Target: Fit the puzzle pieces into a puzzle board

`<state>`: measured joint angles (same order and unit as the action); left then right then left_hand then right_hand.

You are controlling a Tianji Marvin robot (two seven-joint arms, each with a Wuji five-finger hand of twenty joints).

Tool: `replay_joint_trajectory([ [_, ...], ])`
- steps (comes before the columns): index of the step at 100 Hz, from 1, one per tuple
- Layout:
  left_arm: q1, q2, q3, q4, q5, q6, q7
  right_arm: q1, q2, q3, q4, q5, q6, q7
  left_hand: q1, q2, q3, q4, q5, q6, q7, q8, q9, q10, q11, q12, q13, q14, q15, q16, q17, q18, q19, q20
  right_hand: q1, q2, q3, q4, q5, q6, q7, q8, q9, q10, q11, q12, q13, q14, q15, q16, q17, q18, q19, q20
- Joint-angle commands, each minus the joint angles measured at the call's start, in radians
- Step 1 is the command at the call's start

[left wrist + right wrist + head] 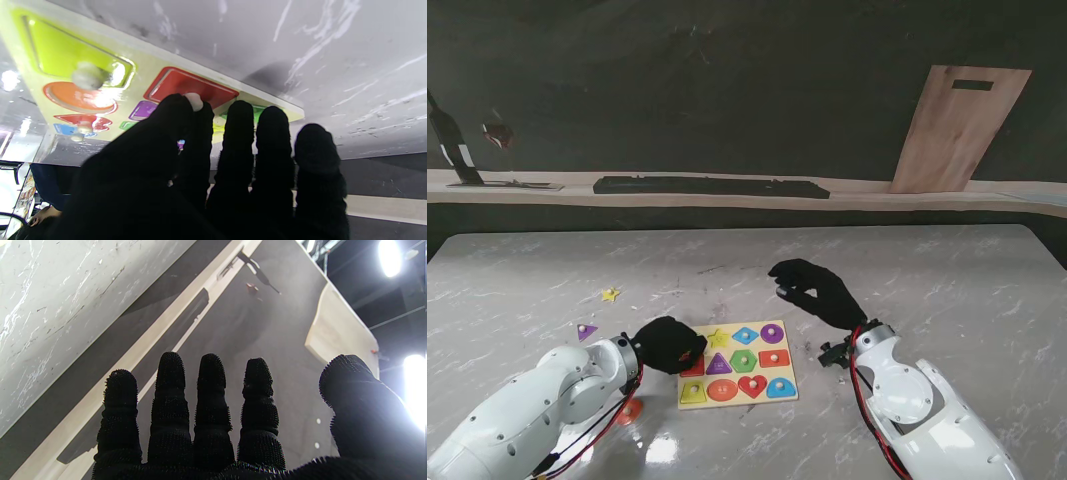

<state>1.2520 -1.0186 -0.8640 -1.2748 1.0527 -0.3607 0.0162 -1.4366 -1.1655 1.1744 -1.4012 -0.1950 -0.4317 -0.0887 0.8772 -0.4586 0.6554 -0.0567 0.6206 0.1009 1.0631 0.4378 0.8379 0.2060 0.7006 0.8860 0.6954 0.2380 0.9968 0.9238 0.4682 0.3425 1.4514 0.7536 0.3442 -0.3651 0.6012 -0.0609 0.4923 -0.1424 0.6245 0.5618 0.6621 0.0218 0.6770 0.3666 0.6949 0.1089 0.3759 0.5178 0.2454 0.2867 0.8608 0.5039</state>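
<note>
Stand view, catalogued: marble table (947, 280); puzzle board (789, 388) near me; right hand (815, 290), fingers spread, nothing held; left hand (670, 343), pinched on the red square's (186, 88) knob (194, 100). Risk judged: square tilted, jammed against its recess.

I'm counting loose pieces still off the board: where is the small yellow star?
In the stand view the yellow star lies loose on the marble table, on my left, farther from me than the purple triangle and left of the puzzle board.

White arms (537, 405), black-gloved fingers (170, 373)
</note>
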Motion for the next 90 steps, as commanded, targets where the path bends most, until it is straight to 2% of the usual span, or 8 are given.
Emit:
replay_joint_trajectory([
  [1, 0.003, 0.007, 0.006, 0.011, 0.005, 0.008, -0.009, -0.006, -0.004, -0.003, -0.001, 0.001, -0.001, 0.002, 0.034, -0.066, 0.048, -0.035, -0.004, -0.012, 0.015, -0.013, 0.014, -0.002, -0.014, 0.023, 0.009, -0.031, -0.003, -0.012, 0.002, -0.025, 0.027, -0.018, 0.007, 0.018, -0.021, 0.023, 0.031, -0.030, -0.022, 0.010, 0.026, -0.003, -0.002, 0.004, 0.019, 0.006, 0.015, 0.006, -0.007, 0.010, 0.020, 0.009],
  [10, 0.006, 0.007, 0.001, 0.006, 0.009, 0.009, -0.004, -0.006, -0.004, -0.003, 0.000, 0.003, -0.002, 0.004, 0.007, -0.085, 0.040, -0.038, -0.043, 0.001, -0.001, -0.010, -0.026, 0.000, -0.013, 0.039, -0.012, -0.035, -0.007, -0.010, -0.013, -0.033, 0.020, -0.022, 0.007, 0.018, -0.022, 0.023, 0.032, -0.029, -0.022, 0.010, 0.026, -0.004, -0.001, 0.005, 0.019, 0.006, 0.015, 0.006, -0.008, 0.009, 0.019, 0.009],
  [19, 0.012, 0.008, -0.007, -0.005, 0.017, 0.006, -0.006, -0.005, -0.004, -0.003, 0.000, 0.004, -0.003, 0.004, -0.021, -0.105, 0.021, -0.044, -0.076, 0.017, -0.048, 0.003, -0.076, 0.001, 0.016, 0.010, -0.027, -0.036, -0.014, -0.006, -0.025, -0.036, 0.013, -0.021, 0.008, 0.019, -0.022, 0.023, 0.033, -0.029, -0.022, 0.010, 0.027, -0.003, -0.001, 0.005, 0.019, 0.006, 0.015, 0.006, -0.007, 0.009, 0.020, 0.009],
  [42, 0.035, 0.013, -0.039, -0.043, 0.057, 0.004, -0.007, -0.007, -0.005, 0.001, -0.001, 0.005, -0.006, 0.000, -0.091, -0.072, 0.041, -0.029, -0.095, 0.041, -0.155, 0.033, -0.138, -0.001, 0.034, -0.082, -0.039, -0.048, -0.024, -0.002, -0.034, -0.049, 0.006, -0.018, 0.007, 0.019, -0.022, 0.023, 0.032, -0.029, -0.023, 0.010, 0.029, -0.003, 0.000, 0.005, 0.021, 0.006, 0.016, 0.006, -0.006, 0.009, 0.021, 0.009],
  [56, 0.057, 0.011, -0.065, -0.062, 0.066, 0.007, 0.001, -0.009, -0.005, 0.003, -0.002, 0.005, -0.007, -0.002, -0.123, -0.032, 0.023, -0.032, -0.099, 0.048, -0.181, 0.027, -0.153, 0.000, 0.032, -0.100, -0.041, -0.053, -0.026, -0.002, -0.036, -0.053, 0.005, -0.018, 0.007, 0.019, -0.022, 0.023, 0.033, -0.030, -0.022, 0.010, 0.030, -0.004, 0.000, 0.005, 0.022, 0.006, 0.017, 0.006, -0.006, 0.009, 0.020, 0.009],
  [73, 0.091, 0.003, -0.101, -0.088, 0.057, 0.034, 0.024, -0.010, -0.005, 0.006, -0.003, 0.005, -0.009, -0.004, -0.122, 0.085, -0.131, -0.030, -0.098, 0.055, -0.218, 0.033, -0.166, 0.010, 0.040, -0.125, -0.046, -0.047, -0.020, 0.003, -0.038, -0.052, 0.005, -0.015, 0.007, 0.019, -0.022, 0.023, 0.033, -0.030, -0.022, 0.010, 0.030, -0.003, -0.001, 0.005, 0.021, 0.006, 0.017, 0.006, -0.006, 0.009, 0.020, 0.009],
  [87, 0.132, -0.006, -0.143, -0.124, 0.051, 0.074, 0.048, -0.012, -0.005, 0.008, -0.004, 0.005, -0.012, -0.005, -0.109, 0.111, -0.164, -0.029, -0.099, 0.058, -0.223, 0.033, -0.170, 0.015, 0.037, -0.128, -0.049, -0.040, -0.018, 0.003, -0.041, -0.050, 0.004, -0.013, 0.008, 0.018, -0.022, 0.023, 0.030, -0.031, -0.024, 0.009, 0.030, -0.003, -0.001, 0.005, 0.022, 0.006, 0.017, 0.006, -0.006, 0.009, 0.020, 0.009],
  [90, 0.141, -0.007, -0.155, -0.134, 0.053, 0.081, 0.053, -0.012, -0.005, 0.009, -0.004, 0.005, -0.013, -0.005, -0.085, 0.122, -0.205, -0.027, -0.100, 0.057, -0.222, 0.032, -0.170, 0.017, 0.035, -0.130, -0.051, -0.039, -0.018, 0.002, -0.042, -0.049, 0.003, -0.010, 0.007, 0.019, -0.022, 0.023, 0.033, -0.029, -0.023, 0.010, 0.031, -0.004, -0.001, 0.005, 0.022, 0.007, 0.017, 0.006, -0.006, 0.009, 0.021, 0.009],
])
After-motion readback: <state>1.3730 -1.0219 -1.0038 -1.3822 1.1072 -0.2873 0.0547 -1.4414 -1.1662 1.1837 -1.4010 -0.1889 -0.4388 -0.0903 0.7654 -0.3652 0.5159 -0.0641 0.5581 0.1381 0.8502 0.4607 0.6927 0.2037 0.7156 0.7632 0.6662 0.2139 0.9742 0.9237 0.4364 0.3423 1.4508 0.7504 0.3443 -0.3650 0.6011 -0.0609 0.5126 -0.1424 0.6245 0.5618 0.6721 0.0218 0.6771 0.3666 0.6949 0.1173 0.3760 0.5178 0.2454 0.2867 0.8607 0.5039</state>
